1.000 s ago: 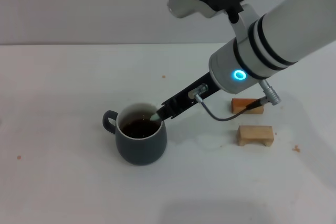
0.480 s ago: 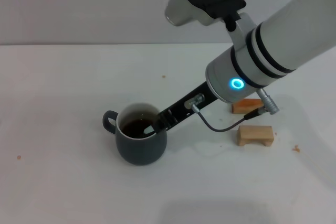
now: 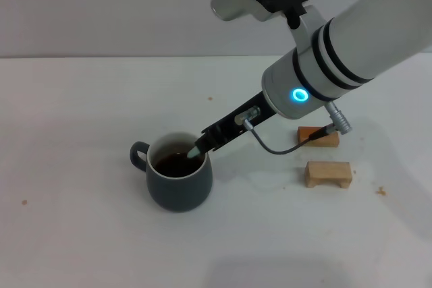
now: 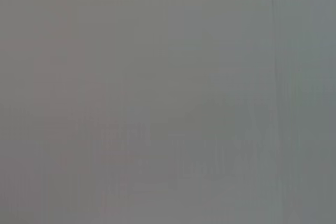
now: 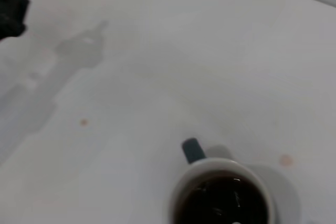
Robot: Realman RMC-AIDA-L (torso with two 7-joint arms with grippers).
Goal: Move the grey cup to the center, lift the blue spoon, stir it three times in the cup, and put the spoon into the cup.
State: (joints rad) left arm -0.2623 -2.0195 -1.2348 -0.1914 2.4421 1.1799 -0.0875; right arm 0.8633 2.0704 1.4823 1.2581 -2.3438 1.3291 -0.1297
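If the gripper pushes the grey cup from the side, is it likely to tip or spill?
The grey cup looks squat with a rounded body, so it would probably slide, not tip. The dark liquid sits fairly near the rim, so a quick shove might slosh it. Its handle could make it turn.

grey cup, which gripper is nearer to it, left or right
Right. The right gripper sits at the rim of the grey cup, holding the blue spoon in the liquid. The left gripper appears in no view.

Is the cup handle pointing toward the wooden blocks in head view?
No. The grey cup has its handle on the side away from the two wooden blocks, with the right gripper at its rim.
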